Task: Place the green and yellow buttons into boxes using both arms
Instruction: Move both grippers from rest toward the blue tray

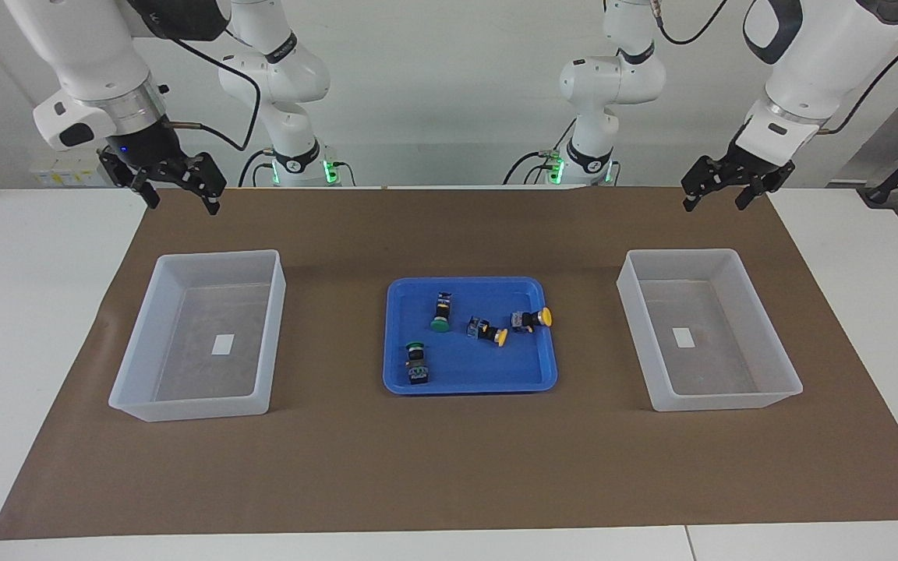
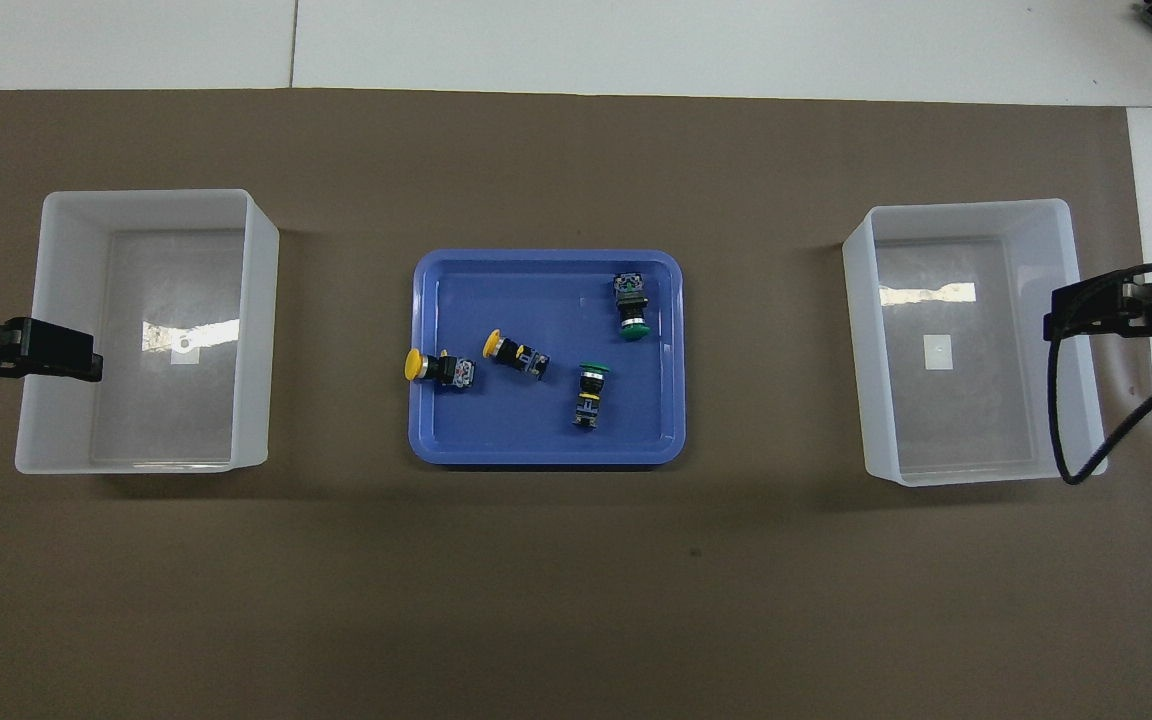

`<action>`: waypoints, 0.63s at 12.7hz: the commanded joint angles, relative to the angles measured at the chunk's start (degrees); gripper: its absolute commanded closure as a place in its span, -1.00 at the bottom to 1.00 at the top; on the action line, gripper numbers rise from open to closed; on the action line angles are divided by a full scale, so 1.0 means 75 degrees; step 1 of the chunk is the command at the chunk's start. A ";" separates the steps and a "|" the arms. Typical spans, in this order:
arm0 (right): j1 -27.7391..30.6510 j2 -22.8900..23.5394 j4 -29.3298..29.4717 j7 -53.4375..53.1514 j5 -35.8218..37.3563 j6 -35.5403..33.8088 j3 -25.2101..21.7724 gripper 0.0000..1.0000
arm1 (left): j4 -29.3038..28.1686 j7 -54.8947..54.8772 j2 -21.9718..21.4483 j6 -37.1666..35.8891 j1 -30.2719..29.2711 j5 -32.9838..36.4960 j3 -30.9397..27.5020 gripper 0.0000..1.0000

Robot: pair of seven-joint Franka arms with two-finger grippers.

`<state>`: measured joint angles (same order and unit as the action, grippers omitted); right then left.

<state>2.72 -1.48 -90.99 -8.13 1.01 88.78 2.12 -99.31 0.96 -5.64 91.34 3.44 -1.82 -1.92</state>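
Two green buttons (image 1: pixel 416 363) (image 1: pixel 440 312) and two yellow buttons (image 1: pixel 488 331) (image 1: pixel 532 319) lie on their sides in a blue tray (image 1: pixel 468 387) at mid-table. The overhead view shows the same green buttons (image 2: pixel 631 302) (image 2: pixel 591 392) and yellow buttons (image 2: pixel 516 353) (image 2: pixel 439 367). One translucent box (image 1: pixel 702 254) stands toward the left arm's end, another box (image 1: pixel 215 255) toward the right arm's end; each holds only a white label. My left gripper (image 1: pixel 714 204) hangs open and raised over the mat's edge near its box. My right gripper (image 1: pixel 182 204) hangs open likewise.
A brown mat (image 1: pixel 449 467) covers the white table. In the overhead view the left gripper (image 2: pixel 86 355) overlaps the outer wall of its box (image 2: pixel 261 330), and the right gripper (image 2: pixel 1061 315) overlaps that of the other box (image 2: pixel 861 340). The tray (image 2: pixel 546 455) sits between them.
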 commanded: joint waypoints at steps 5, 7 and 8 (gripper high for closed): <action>0.0048 -0.0107 -0.0103 0.0276 -0.0065 0.0021 0.0046 -1.00 | -0.0188 -0.0035 -0.0174 0.0312 0.0103 0.0043 -0.0013 -1.00; 0.0036 -0.0119 -0.0115 0.0252 -0.0065 -0.0037 0.0046 -1.00 | -0.0212 -0.0058 -0.0162 0.0663 0.0116 0.0043 0.0022 -1.00; 0.0059 -0.0119 -0.0115 0.0241 -0.0065 -0.0037 0.0034 -1.00 | -0.0282 -0.0047 -0.0173 0.0885 0.0150 0.0032 0.0022 -1.00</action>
<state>2.61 -1.48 -90.99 -8.06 1.01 88.78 2.26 -99.34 0.96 -5.73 94.86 3.65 -1.82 -1.35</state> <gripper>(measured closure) 0.000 0.000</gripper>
